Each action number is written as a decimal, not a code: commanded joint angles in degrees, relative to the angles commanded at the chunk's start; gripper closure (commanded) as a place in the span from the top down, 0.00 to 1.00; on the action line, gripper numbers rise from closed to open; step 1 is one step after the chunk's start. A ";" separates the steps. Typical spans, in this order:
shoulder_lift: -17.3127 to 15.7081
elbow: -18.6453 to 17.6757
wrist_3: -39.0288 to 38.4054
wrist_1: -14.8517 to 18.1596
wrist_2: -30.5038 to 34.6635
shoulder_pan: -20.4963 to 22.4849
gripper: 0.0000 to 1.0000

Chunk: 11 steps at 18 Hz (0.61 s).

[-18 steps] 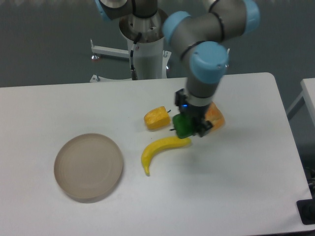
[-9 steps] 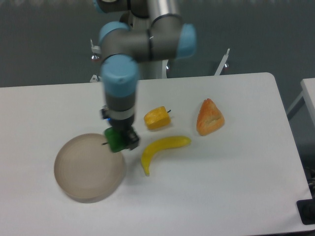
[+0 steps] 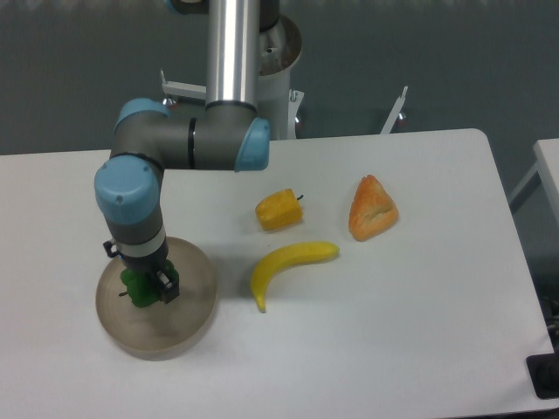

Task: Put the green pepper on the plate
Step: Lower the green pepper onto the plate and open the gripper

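The green pepper [image 3: 140, 288] is held in my gripper [image 3: 147, 289], which is shut on it, directly over the middle of the beige plate [image 3: 188, 310] at the table's front left. The pepper is over the plate's surface; how high, and whether it touches the plate, I cannot tell. My arm's wrist hides the top of the pepper and the far part of the plate.
A yellow-orange pepper chunk [image 3: 279, 209] lies at mid-table, a banana [image 3: 288, 265] just in front of it, and an orange wedge-shaped piece [image 3: 372, 209] to the right. The robot base [image 3: 262, 78] stands at the back edge.
The arm has swung left across the table carrying the green pepper, from beside the orange wedge, past the plate's right rim, to over the plate's centre, and has come lower.
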State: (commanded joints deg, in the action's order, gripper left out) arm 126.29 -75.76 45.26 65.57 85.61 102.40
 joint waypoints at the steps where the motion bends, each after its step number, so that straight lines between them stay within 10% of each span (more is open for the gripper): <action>1: 0.44 -0.09 0.17 -0.09 0.00 -0.27 0.50; 3: 0.53 -0.26 0.35 -0.18 0.09 -0.27 1.00; 11: -8.06 0.09 0.88 0.70 -0.44 5.95 1.00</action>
State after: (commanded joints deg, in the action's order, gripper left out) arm 118.23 -75.67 46.14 66.27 85.17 108.34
